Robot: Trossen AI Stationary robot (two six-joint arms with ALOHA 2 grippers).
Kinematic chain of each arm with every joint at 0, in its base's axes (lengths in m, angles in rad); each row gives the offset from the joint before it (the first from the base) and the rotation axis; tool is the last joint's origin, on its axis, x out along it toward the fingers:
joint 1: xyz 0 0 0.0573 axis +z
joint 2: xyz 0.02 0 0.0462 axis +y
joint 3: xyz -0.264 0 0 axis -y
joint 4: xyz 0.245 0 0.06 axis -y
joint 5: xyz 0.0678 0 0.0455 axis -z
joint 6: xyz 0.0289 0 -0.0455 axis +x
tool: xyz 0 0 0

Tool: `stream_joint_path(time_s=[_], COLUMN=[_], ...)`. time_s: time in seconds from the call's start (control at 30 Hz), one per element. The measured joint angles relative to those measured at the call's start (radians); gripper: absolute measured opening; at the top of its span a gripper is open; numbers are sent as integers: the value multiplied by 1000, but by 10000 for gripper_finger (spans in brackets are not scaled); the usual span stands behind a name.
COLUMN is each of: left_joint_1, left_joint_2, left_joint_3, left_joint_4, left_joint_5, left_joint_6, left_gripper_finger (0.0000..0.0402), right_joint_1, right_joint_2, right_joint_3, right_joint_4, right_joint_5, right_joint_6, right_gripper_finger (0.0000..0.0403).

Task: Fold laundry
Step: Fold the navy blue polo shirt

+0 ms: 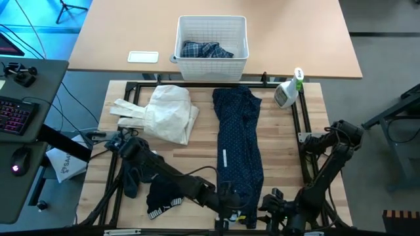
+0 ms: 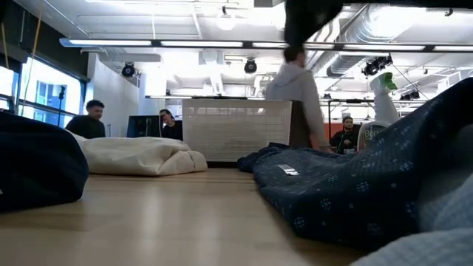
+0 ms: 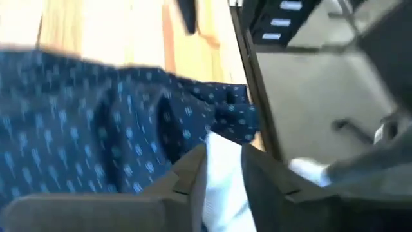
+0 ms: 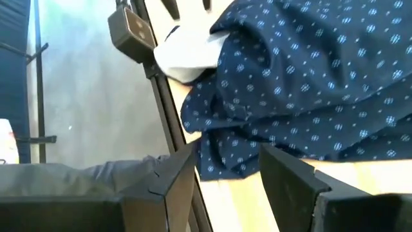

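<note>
The navy dotted shirt [image 1: 237,147] lies lengthwise down the middle of the tabletop [image 1: 197,157], folded into a long strip, its far end near the white basket [image 1: 211,38] and its near end lying at the front edge, where both arms work. The left hand [image 3: 223,174] sits at that near hem with its fingers parted a little around a pale fold of cloth, perhaps the shirt's lining; whether it truly pinches the cloth or is letting go, I cannot tell. The right hand [image 4: 226,169] hovers just beside the same hem with its fingers spread and nothing between them. The chief risk, as I judge it, is the edge: the hem lies just inside the tabletop's frame, so a weak or one-sided pinch could let the cloth slide off or drag the tidy strip askew. If only the top layer is caught, the fold would peel open when lifted. The two hands are close together, so a careless reach might knock them into each other. The black pieces [image 1: 161,195] lying near the left arm could be swept along, while the cream garment [image 1: 167,113] and the plaid shirt [image 1: 207,50] in the basket stay well apart.
</note>
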Motion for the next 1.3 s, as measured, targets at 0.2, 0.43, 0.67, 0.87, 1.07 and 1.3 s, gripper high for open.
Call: stream_joint_path(time_s=[0.2,0.43,0.67,0.87,1.07,1.3], left_joint_1=[-4,-3,-16,-11,-5,28], left_joint_2=[29,34,49,106,107,30], left_joint_3=[-1,-1,2,-2,0,-1], left_joint_4=[36,27,43,28,41,73], left_joint_5=[-90,-65,-114,-84,-163,-70], left_joint_6=[390,431,484,439,350,155], left_gripper_finger=[134,118,94,90,34,2], right_joint_1=[-1,-2,-2,-2,-2,-1], right_joint_2=[0,0,0,0,0,-1], right_joint_3=[0,0,0,0,0,0], right_joint_4=[-2,-3,-9,-11,-12,-15], right_joint_5=[9,9,9,10,10,8], right_joint_6=[3,18,18,24,29,29], right_gripper_finger=[169,169,169,169,169,169])
